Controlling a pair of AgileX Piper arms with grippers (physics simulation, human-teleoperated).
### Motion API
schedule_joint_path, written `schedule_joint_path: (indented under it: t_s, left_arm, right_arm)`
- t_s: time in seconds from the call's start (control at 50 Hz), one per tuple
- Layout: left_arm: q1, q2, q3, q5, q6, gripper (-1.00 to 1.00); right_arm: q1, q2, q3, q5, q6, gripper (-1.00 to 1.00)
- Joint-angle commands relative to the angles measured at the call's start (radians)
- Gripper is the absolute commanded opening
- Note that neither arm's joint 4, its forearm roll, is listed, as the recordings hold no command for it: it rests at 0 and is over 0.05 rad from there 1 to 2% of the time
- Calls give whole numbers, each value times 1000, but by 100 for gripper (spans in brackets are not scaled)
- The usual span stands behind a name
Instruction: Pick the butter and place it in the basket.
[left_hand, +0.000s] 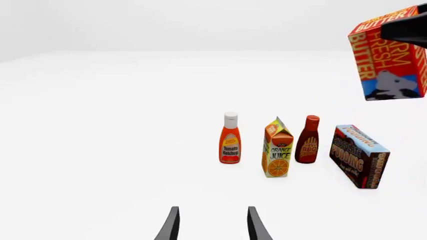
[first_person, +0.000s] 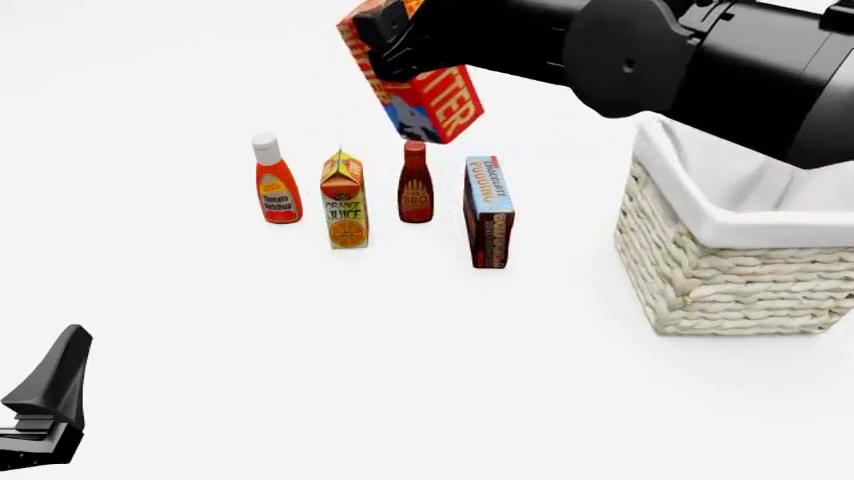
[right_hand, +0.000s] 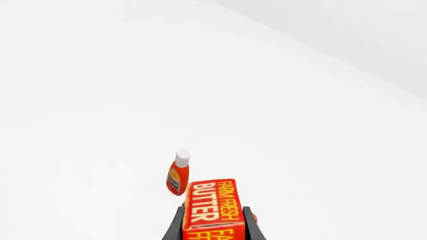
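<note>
Nearest, left end effector (left_hand: 212, 226) low at near left, fingers apart, holding nothing. Farther, right end effector (first_person: 390, 40) clamped on butter (first_person: 424, 100), lifted above bottle row, left of basket (first_person: 721, 280).

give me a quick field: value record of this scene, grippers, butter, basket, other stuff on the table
right gripper: shut on the butter, held in the air above the groceries
left gripper: open, holding nothing, low at the near left
basket: on the table at right, butter not yet in it
row on table: ketchup bottle, orange juice carton, BBQ sauce bottle, chocolate pudding box
</note>
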Motion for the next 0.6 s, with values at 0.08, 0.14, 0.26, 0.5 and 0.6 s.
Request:
schedule_joint_path:
  t_s: [0.08, 0.14, 0.26, 0.5, 0.6]
  left_arm:
    - [0, 0, 0, 0, 0, 100]
    - [0, 0, 0, 0, 0, 100]
    - [0, 0, 0, 0, 0, 100]
    - [0, 0, 0, 0, 0, 100]
    - [0, 0, 0, 0, 0, 100]
  right_arm:
    - [-69, -39, 14, -82, 63, -100]
    - [-91, -46, 15, -92, 76, -100]
    - [-115, -53, 15, -97, 82, -100]
    - [-172, -51, 11, -113, 93, -100]
    - [-200, -52, 11, -119, 95, -100]
